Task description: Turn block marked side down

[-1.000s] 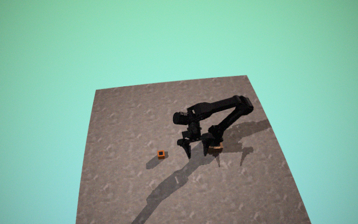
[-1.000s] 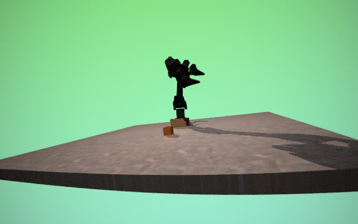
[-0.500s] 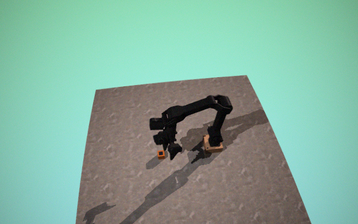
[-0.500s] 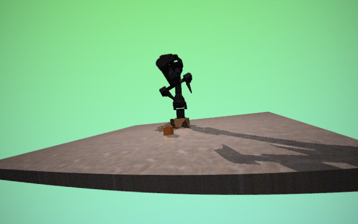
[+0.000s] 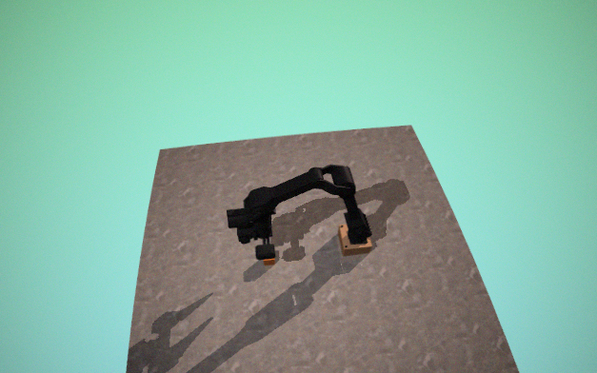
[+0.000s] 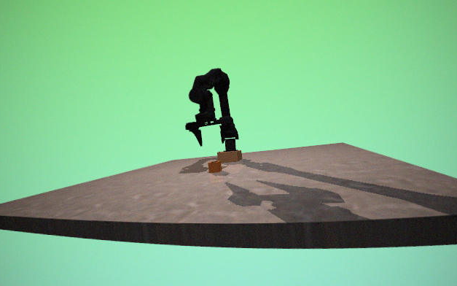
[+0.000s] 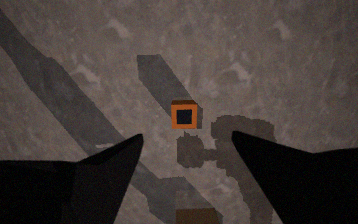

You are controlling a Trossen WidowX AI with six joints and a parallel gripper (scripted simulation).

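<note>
A small orange block [image 5: 268, 261] [image 6: 214, 166] [image 7: 184, 116] rests on the grey stone-patterned table [image 5: 395, 309] [image 6: 120, 197] [image 7: 290, 55]. In the wrist view its top face carries a dark square mark, so the marked side faces up. My gripper [image 5: 266, 254] [image 6: 213, 141] [image 7: 188, 136] is open and empty. It points straight down and hangs some way above the block. In the wrist view the block lies between and just ahead of the two spread fingertips. In the top view the gripper hides most of the block.
The arm's tan base pedestal [image 5: 354, 246] [image 6: 229, 156] [image 7: 196, 216] stands on the table close behind the block. Long arm shadows cross the table. The table's edges lie far from the block on all sides.
</note>
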